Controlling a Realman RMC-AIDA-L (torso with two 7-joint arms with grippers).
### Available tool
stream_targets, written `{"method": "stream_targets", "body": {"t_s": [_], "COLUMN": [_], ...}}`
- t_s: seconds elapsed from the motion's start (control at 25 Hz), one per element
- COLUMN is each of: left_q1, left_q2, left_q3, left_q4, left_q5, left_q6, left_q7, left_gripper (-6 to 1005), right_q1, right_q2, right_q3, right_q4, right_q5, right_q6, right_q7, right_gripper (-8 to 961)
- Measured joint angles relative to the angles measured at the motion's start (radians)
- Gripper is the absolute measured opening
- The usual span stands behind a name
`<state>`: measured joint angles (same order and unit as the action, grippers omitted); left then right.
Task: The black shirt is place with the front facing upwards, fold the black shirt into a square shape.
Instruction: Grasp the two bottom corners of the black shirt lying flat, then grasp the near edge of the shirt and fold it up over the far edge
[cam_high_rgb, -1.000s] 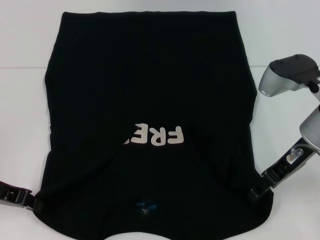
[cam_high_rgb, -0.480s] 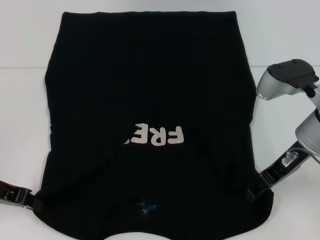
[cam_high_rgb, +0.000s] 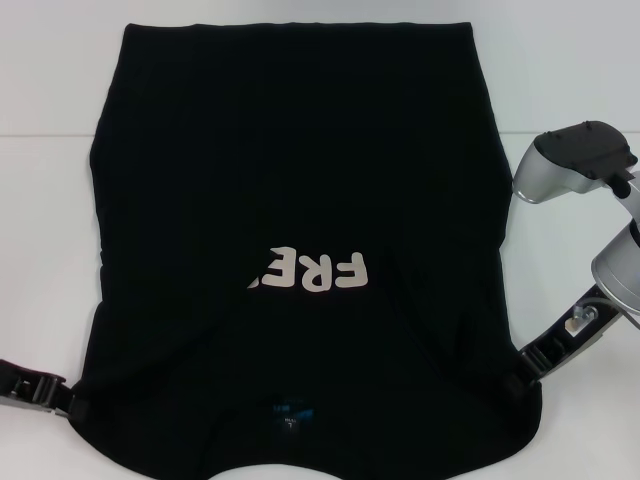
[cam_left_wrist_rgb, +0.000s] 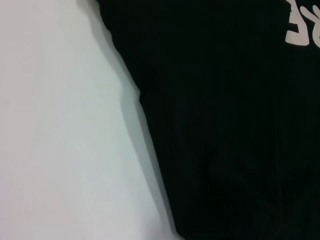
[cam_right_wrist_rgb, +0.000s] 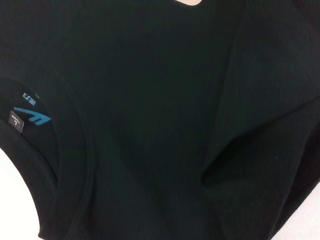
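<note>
The left gripper (cam_high_rgb: 72, 405) sits at the shirt's near left corner, by the tabletop's near left edge, and the right gripper (cam_high_rgb: 516, 385) meets the near right corner of the cloth; whether either one is open or clamped on the fabric cannot be told. The black shirt (cam_high_rgb: 290, 170) lies spread flat across the middle of the white tabletop (cam_high_rgb: 45, 80), its pale lettering (cam_high_rgb: 312, 270) face up and its collar with the blue label (cam_right_wrist_rgb: 32, 118) toward the near edge.
</note>
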<state>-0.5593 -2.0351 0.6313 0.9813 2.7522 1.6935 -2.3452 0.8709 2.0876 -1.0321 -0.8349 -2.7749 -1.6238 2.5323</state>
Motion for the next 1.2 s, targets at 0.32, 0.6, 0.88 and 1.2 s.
{"method": "stream_targets", "body": {"t_s": [0.32, 0.6, 0.88, 1.2], "left_q1": [-0.002, -0.005, -0.017, -0.014], "left_q2": [0.024, 0.084, 0.131, 0.13], "left_q3": [-0.025, -0.026, -0.021, 0.055], "left_q4": [-0.045, -0.152, -0.291, -0.336], "left_q5": [-0.039, -0.08, -0.076, -0.018], "left_q6": [0.007, 0.066, 0.165, 0.3], "left_q7": [0.005, 0.023, 0.1, 0.188], "left_gripper": [72, 75, 78, 81], "right_q1": [0.0, 0.005, -0.024, -0.093], "right_q2": [-0.002, -0.036, -0.084, -0.092], "right_q3": [0.007, 0.04, 0.104, 0.058], "right_q4": [-0.006, -0.009, -0.007, 0.016], "right_q5": [0.003, 0.013, 0.017, 0.01], "right_q6": [-0.01, -0.109, -0.28, -0.361], "right_q7": [-0.017, -0.11, -0.271, -0.409], "right_gripper": [78, 22, 22, 21]}}
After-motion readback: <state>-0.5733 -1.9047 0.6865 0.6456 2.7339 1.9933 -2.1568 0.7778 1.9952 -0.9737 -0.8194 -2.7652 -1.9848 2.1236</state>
